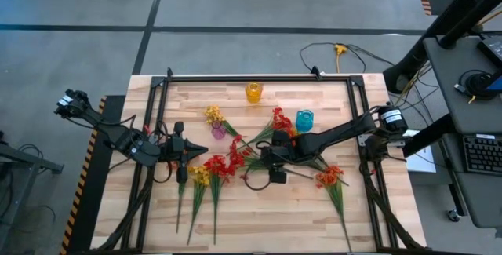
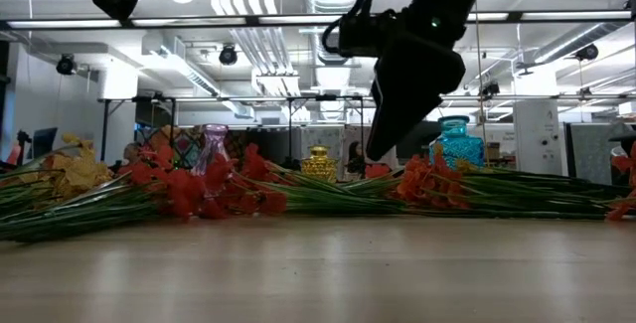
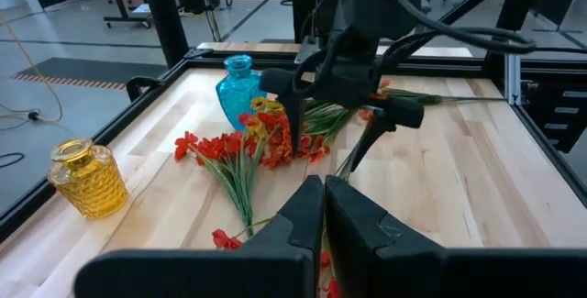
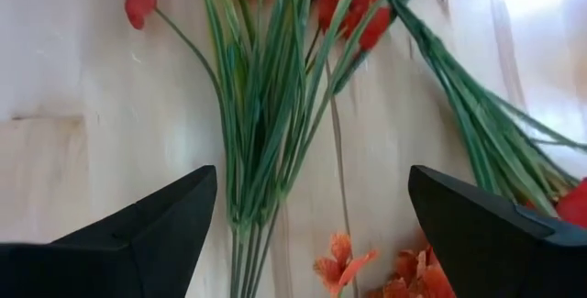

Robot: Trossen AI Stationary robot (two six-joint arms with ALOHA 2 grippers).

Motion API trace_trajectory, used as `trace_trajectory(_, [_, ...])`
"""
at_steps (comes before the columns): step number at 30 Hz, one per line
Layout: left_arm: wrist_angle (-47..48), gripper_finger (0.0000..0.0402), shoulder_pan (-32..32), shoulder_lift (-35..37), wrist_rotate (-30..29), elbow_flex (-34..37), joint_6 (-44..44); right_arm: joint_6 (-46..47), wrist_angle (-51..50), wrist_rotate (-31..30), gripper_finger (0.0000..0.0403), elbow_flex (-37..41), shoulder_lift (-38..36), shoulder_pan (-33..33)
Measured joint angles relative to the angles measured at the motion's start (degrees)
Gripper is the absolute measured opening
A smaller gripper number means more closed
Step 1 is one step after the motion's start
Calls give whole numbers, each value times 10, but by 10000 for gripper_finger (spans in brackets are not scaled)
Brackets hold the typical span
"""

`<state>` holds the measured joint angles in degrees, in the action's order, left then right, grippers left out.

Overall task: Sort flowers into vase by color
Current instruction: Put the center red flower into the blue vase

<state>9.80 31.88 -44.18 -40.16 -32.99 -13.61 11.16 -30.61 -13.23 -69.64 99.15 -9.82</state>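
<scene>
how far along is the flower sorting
Nothing looks done: the yellow vase, blue vase and pink vase hold no flowers, which all lie on the table. The right hand hangs open over red stems; the left hand waits shut.

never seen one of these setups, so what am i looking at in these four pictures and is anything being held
It is a robot with two dark arms at a wooden table, each ending in a two-finger gripper. One picture looks straight down on everything, one looks level across the tabletop, and two come from cameras on the arms' wrists.

On the table lie artificial flowers with long green stems and red, orange or yellow blossoms, all loose. There are three small glass vases: a yellow vase, a blue vase and a pink vase.

The right gripper hangs open over a bundle of green stems, which lie on the wood between its fingers, not yet pinched. The left gripper is shut, waits on the left side, and holds nothing.
</scene>
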Motion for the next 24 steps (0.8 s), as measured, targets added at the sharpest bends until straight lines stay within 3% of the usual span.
trace_trajectory(24, [-1,0,0,0,-14,0,0,9,128,4,352,52,3,0])
